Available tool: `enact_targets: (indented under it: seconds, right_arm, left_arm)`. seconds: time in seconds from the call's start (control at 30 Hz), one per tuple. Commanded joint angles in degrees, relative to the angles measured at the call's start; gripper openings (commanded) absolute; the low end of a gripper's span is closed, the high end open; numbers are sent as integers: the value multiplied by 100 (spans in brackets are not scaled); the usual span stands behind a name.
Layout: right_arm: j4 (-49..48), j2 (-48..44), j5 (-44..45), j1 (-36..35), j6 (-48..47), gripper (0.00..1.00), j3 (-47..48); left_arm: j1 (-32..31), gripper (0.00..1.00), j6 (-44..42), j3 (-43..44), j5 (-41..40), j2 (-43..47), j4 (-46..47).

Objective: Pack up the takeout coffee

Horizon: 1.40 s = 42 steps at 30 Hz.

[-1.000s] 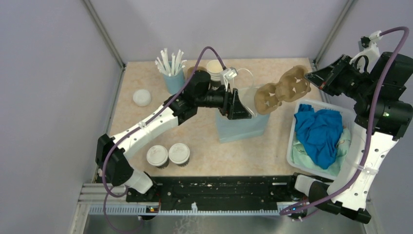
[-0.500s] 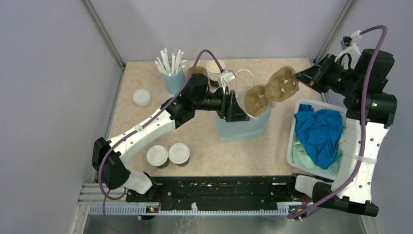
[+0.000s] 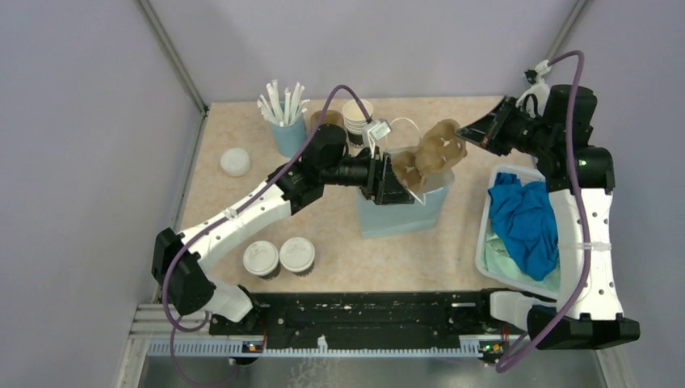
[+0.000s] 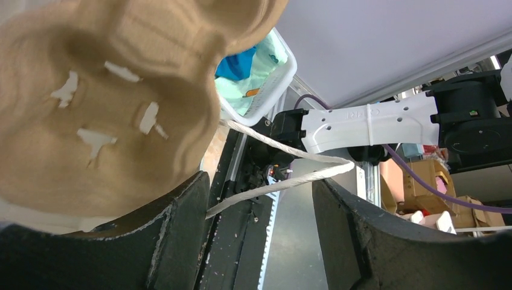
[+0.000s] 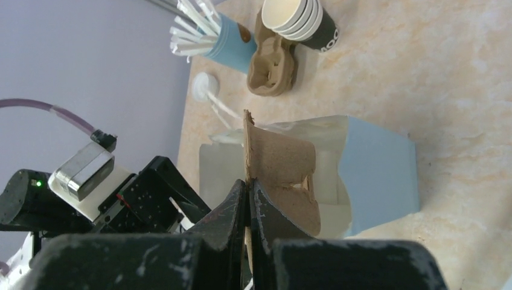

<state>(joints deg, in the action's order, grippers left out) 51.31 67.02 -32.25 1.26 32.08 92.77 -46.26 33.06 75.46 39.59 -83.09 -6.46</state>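
Observation:
The takeout coffee, two dark brown cups [image 3: 261,259] [image 3: 297,255] with white lids, stands near the left arm's base, apart from both grippers. A light blue paper bag [image 3: 404,212] [image 5: 377,175] sits mid-table. My left gripper [image 3: 401,183] [image 4: 259,241] is open at the bag's mouth, with the bag's white rope handle [image 4: 284,166] crossing between its fingers. My right gripper [image 3: 466,130] [image 5: 249,187] is shut on the edge of a brown pulp cup carrier [image 3: 424,158] [image 5: 284,175] [image 4: 102,103], which hangs tilted over the bag's mouth and close over the left fingers.
At the back stand a light blue cup of white straws [image 3: 288,133] [image 5: 232,45], a stack of open brown cups [image 3: 355,117] [image 5: 302,21] and a spare carrier [image 5: 275,66]. A loose white lid [image 3: 235,162] lies left. A white bin [image 3: 485,234] with blue cloth sits right.
My right arm has swung left, carrying the carrier from beside the bin to over the bag's mouth. My left gripper has stayed at the bag, its jaws slightly narrower.

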Motion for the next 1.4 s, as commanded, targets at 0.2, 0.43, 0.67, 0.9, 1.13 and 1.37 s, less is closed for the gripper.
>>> enact_targets:
  seconds: [0.2,0.43,0.67,0.9,1.13,1.37]
  right_arm:
    - [-1044,-402,390,-597,553,0,-882]
    - [-1557,-561,334,-792,1019,0,-1438]
    - [-1711,-586,399,-906,1204,0,-1633]
    - [-2105,-594,280,-1003,1544,0,-1935]
    - [-2495,-612,189,-1078,1882,0,-2282]
    - [-2580,-636,212,-1101,1951,0,-2380]
  left_arm:
    - [-21,83,-175,800,-1081,382,-1195]
    - [438,88,421,831,-2553,1274,-2787]
    - [909,80,1384,-36,-2804,1939,-2908]
    - [1134,73,1431,-130,-1909,1464,-2289]
    - [1141,73,1403,-107,-1613,1173,-2071]
    - [1139,73,1348,-157,-1508,1147,-2043]
